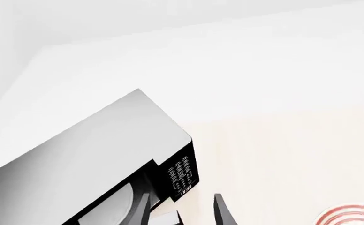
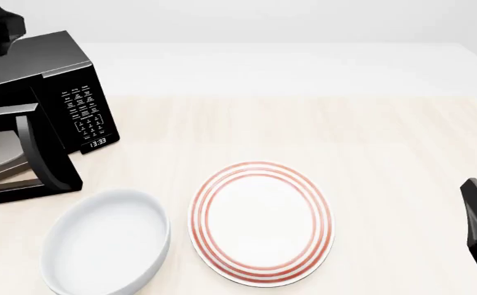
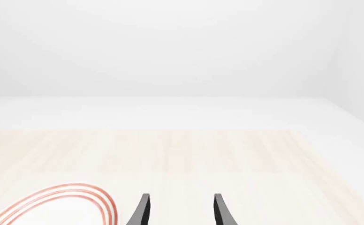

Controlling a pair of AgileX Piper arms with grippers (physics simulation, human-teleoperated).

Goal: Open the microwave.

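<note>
Bare table (image 2: 386, 135) across the far and right side, wide room there. Microwave (image 2: 54, 80) at far left, cut by the left edge, long axis left to right, keypad facing near, door (image 2: 34, 160) swung out toward the near side. White bowl (image 2: 107, 243) and red-ringed plate (image 2: 262, 222) near centre. Right gripper (image 3: 178, 211) at the right edge, fingers parted, grasping nothing. Left gripper (image 1: 182, 211) parted, above the microwave

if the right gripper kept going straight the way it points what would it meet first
Probably nothing: past the right gripper the right wrist view shows only bare table up to its far edge. The plate lies off to one side.
</note>
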